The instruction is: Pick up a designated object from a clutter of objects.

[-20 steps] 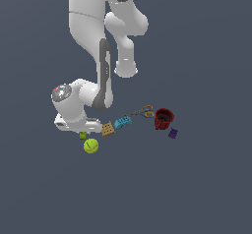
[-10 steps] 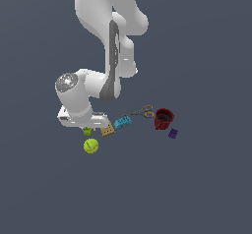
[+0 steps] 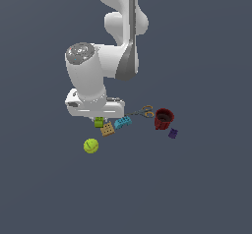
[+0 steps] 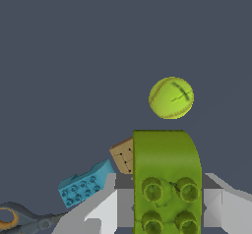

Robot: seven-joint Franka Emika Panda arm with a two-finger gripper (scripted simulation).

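The designated object, a lime-green studded block (image 4: 166,181) (image 3: 99,122), sits between my gripper's fingers (image 4: 110,201). My gripper (image 3: 99,120) is shut on it, just under the white hand, a little above the floor. The clutter lies around it: a yellow-green ball (image 3: 90,146) (image 4: 171,98), a tan waffle-like square (image 3: 107,129) (image 4: 123,156), a blue brick (image 3: 122,123) (image 4: 84,184), scissors (image 3: 143,112) (image 4: 19,220), a dark red cup (image 3: 163,118) and a tiny purple block (image 3: 173,133).
The white arm (image 3: 118,36) rises above the hand toward the top of the exterior view. The dark grey floor (image 3: 197,189) extends all around the small cluster.
The hand has risen and shifted toward the exterior view's right with the green block held in it. The ball and the other items have stayed in place.
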